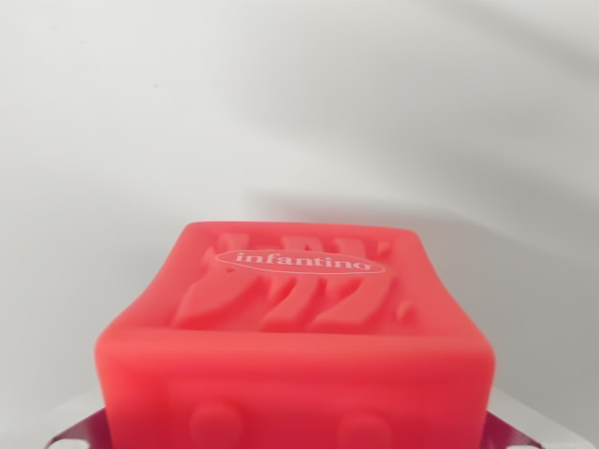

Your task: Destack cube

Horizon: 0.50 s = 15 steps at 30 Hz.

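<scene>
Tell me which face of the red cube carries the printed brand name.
The top face of the red cube: it bears a white "infantino" oval over raised relief. The front face shows only round bumps.

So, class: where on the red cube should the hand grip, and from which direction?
Grip the red cube across its two flat side walls, coming straight down from above. The top face carries raised relief and a logo, so it offers no pinch surface; the sides look plain and parallel. The hand's fingers are visible on either side of the cube.
</scene>
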Motion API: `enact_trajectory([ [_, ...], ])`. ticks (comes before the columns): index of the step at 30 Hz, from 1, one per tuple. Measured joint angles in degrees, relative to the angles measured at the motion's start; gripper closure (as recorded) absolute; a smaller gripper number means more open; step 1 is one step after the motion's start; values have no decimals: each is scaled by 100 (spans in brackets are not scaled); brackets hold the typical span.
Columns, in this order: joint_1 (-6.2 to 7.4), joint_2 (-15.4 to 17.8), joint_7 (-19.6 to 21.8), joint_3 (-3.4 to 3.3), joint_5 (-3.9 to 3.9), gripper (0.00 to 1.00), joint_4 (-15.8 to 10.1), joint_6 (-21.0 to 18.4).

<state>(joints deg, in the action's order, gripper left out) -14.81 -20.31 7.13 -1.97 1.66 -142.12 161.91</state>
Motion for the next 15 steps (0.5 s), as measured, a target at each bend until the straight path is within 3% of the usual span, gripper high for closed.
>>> enact_trajectory([
  [15,-59,-518,-9,60,3,100,132,396],
])
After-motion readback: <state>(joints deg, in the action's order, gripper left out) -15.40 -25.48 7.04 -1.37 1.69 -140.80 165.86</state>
